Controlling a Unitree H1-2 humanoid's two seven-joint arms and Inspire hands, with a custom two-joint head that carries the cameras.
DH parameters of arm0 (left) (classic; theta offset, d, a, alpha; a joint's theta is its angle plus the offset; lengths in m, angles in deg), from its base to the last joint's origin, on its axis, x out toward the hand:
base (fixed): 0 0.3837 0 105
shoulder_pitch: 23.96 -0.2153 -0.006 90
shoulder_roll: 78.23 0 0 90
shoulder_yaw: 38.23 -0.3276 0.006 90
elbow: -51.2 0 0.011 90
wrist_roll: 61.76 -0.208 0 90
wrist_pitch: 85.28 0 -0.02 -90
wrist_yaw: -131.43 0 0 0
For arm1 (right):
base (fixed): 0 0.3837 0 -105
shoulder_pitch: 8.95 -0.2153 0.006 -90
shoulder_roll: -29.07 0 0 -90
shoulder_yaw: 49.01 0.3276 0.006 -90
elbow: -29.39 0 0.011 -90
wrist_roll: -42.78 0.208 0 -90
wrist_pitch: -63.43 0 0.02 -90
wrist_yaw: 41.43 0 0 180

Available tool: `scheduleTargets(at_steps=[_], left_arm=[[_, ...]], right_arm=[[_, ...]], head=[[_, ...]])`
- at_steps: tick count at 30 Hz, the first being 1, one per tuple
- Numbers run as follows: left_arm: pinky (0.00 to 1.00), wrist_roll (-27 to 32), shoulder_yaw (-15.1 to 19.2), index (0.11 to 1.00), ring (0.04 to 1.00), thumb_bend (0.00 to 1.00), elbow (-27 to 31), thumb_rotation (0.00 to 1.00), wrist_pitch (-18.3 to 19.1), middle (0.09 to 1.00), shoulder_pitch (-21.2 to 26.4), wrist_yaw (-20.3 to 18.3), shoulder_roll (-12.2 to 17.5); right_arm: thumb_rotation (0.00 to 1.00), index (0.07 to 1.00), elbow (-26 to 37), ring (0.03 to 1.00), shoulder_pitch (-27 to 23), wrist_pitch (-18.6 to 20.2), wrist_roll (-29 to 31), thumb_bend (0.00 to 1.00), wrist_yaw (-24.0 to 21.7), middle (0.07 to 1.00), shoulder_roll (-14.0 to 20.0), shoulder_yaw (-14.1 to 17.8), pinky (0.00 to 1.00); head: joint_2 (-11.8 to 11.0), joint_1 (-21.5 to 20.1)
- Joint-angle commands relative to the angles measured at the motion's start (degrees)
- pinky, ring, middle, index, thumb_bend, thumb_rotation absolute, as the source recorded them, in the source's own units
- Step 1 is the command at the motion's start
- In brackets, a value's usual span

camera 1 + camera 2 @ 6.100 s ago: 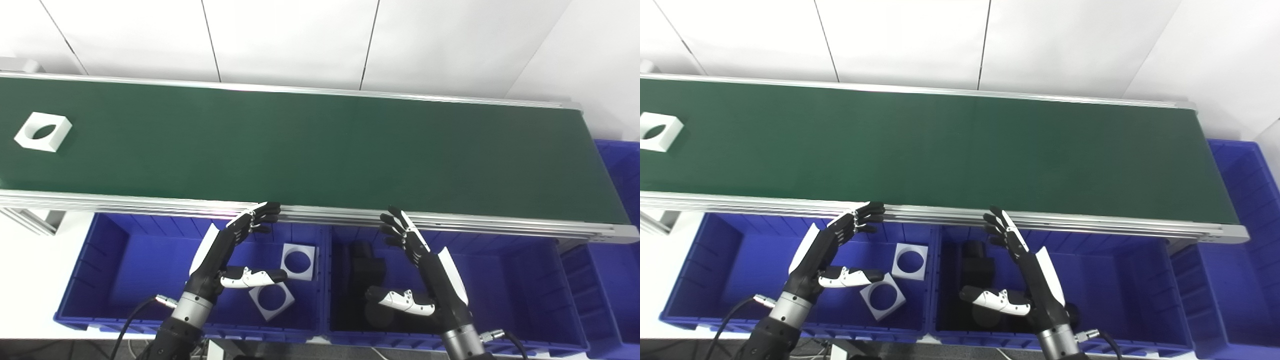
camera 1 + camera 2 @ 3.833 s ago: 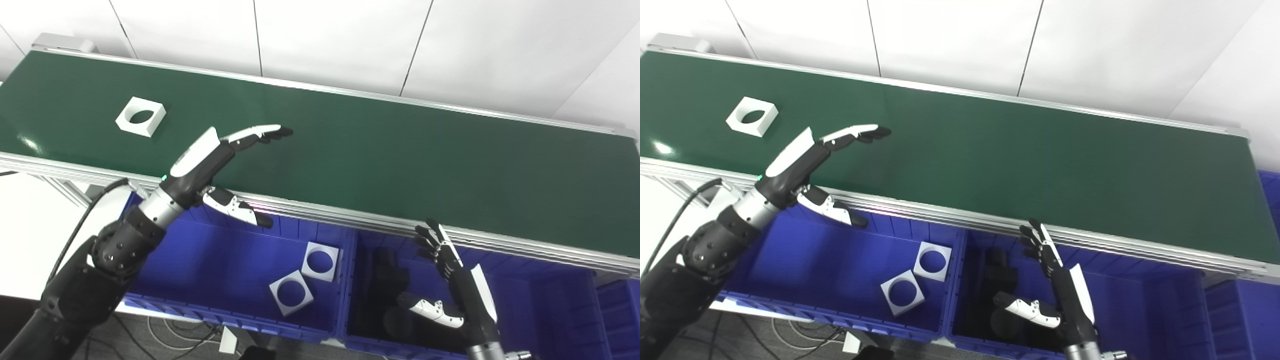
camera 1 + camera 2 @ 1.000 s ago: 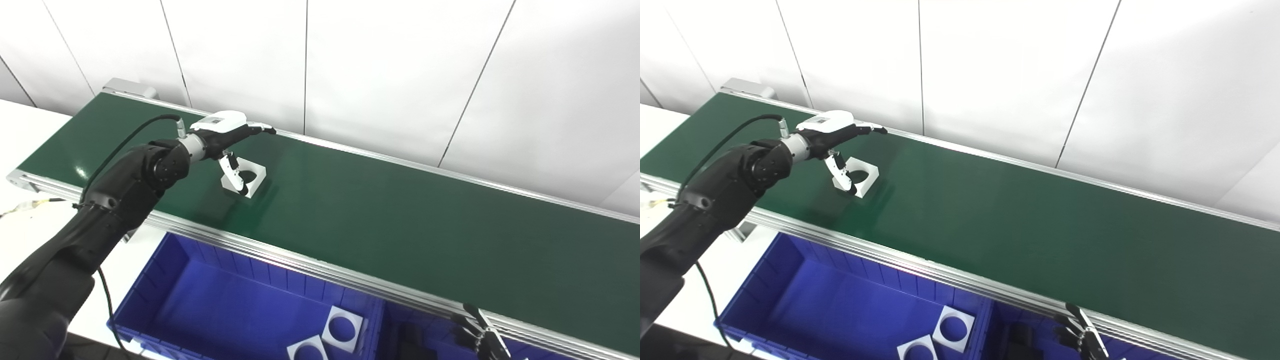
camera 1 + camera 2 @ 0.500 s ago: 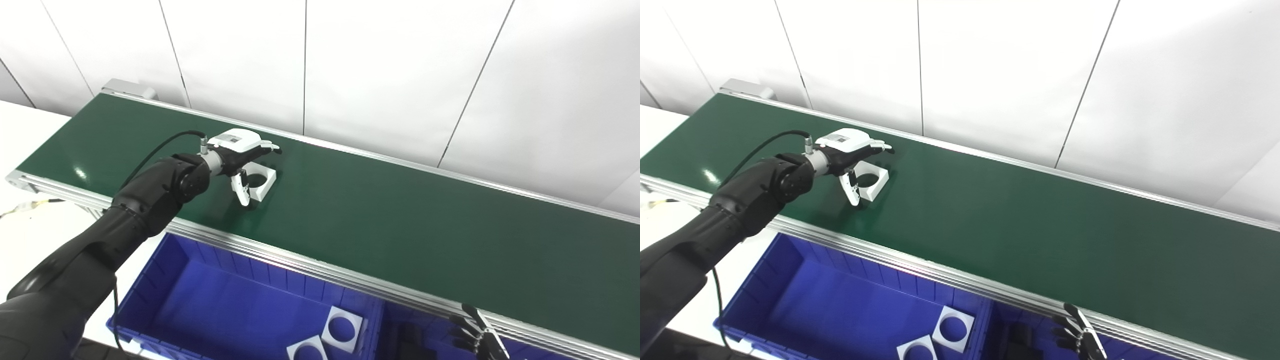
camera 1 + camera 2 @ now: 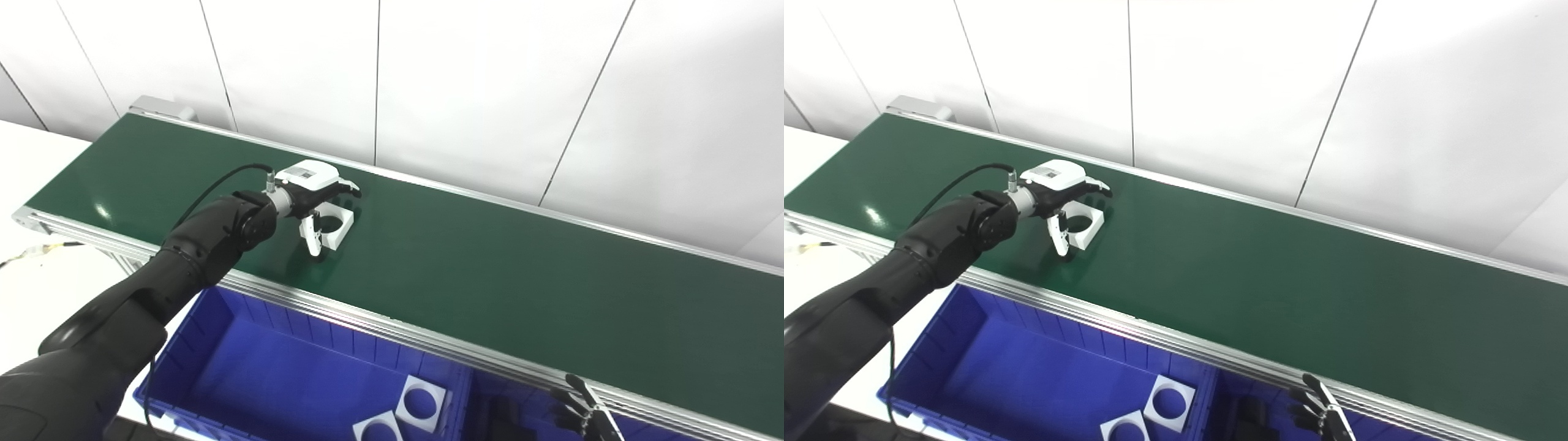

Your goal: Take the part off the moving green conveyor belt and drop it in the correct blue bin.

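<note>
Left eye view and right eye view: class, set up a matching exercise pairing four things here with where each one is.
Things:
1. white square part with round hole
2. two white square parts
3. left hand
4. right hand

Places:
A. low at the picture's bottom edge
B. over the part on the belt
C. on the green conveyor belt
D. inside the blue bin

Pairs: 1-C, 2-D, 3-B, 4-A

one green conveyor belt (image 5: 490, 282), three white square parts with round holes: one on belt (image 5: 335, 224), two in left blue bin (image 5: 419, 398) (image 5: 378, 428), two blue bins (image 5: 275, 373) (image 5: 520, 416), two robot hands (image 5: 309, 190) (image 5: 582, 413)
</note>
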Motion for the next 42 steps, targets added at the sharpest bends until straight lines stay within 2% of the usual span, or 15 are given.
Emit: scheduleTargets(at_steps=[1, 4, 6, 10, 15, 22, 27, 30, 32, 39, 42], left_arm=[[0.36, -1.2, -0.3, 0.636, 0.433, 0.50, -0.2, 0.00, 2.0, 0.549, 2.3, 1.9, -0.5], [0.39, -1.4, -0.7, 0.520, 0.420, 0.50, 0.0, 0.00, 2.8, 0.520, 2.6, 0.8, -0.5], [0.31, -1.6, -1.1, 0.531, 0.390, 0.50, 0.3, 0.00, 3.8, 0.463, 2.8, 0.0, -0.6], [0.34, -1.2, -1.5, 0.526, 0.399, 0.50, 0.3, 0.00, 5.5, 0.481, 3.0, -2.2, -0.7], [0.36, -0.7, -1.4, 0.507, 0.416, 0.50, -0.6, 0.00, 5.2, 0.500, 3.0, -2.2, -0.7], [0.35, 3.7, 1.9, 0.510, 0.409, 0.50, 2.5, 0.00, 3.8, 0.497, 1.6, -1.5, 0.2], [0.32, 9.1, 8.0, 0.515, 0.404, 0.50, 9.8, 0.00, 0.5, 0.493, -1.6, 1.1, 1.3], [0.26, 12.5, 11.6, 0.528, 0.369, 0.49, 15.7, 0.00, -0.1, 0.465, -4.1, 0.7, 1.2], [0.27, 14.5, 13.4, 0.531, 0.370, 0.49, 19.1, 0.00, -0.3, 0.467, -5.6, 0.0, 1.0], [0.27, 19.1, 16.3, 0.522, 0.376, 0.49, 29.2, 0.00, 0.1, 0.473, -10.6, -2.1, 0.0], [0.25, 21.7, 17.2, 0.521, 0.371, 0.49, 31.4, 0.00, -2.2, 0.467, -12.4, -1.9, -0.6]], right_arm=[[0.56, 0.886, 2.1, 0.738, 0.3, -3.3, 0.0, 0.90, 1.3, 0.787, 0.4, -0.2, 0.71], [0.56, 0.887, 2.2, 0.741, 0.3, -3.3, 0.0, 0.90, 1.7, 0.787, 0.5, -0.6, 0.72], [0.57, 0.891, 2.3, 0.744, 0.2, -3.3, -0.2, 0.89, 2.2, 0.789, 0.7, -0.8, 0.72], [0.58, 0.889, 2.1, 0.744, 0.0, -3.3, -0.6, 0.89, 3.2, 0.791, 0.8, -1.3, 0.72], [0.59, 0.887, 1.9, 0.739, -0.4, -3.3, -1.4, 0.89, 5.1, 0.791, 1.2, -2.2, 0.71], [0.58, 0.883, 1.5, 0.735, -1.0, -3.3, -1.0, 0.89, 6.0, 0.788, 1.6, -3.2, 0.70], [0.57, 0.879, 1.9, 0.727, -1.0, -3.3, -1.4, 0.88, 7.0, 0.784, 1.6, -3.7, 0.69], [0.55, 0.875, 2.2, 0.726, -1.0, -3.3, -1.3, 0.87, 7.4, 0.780, 1.6, -4.1, 0.69], [0.55, 0.874, 2.5, 0.726, -1.0, -3.3, -1.6, 0.87, 7.7, 0.779, 1.7, -4.4, 0.69], [0.55, 0.873, 3.2, 0.732, -0.7, -3.3, -2.8, 0.87, 9.1, 0.790, 2.1, -5.3, 0.69], [0.54, 0.873, 3.7, 0.733, -0.5, -3.3, -3.0, 0.86, 9.5, 0.788, 1.9, -5.5, 0.69]], head=[[0.1, 0.0], [0.2, 0.0], [0.2, 0.0], [0.3, -0.2], [0.2, -0.4], [0.5, -1.3], [1.1, -3.1], [1.8, -4.9], [2.1, -6.1], [3.3, -9.1], [4.5, -11.7]])
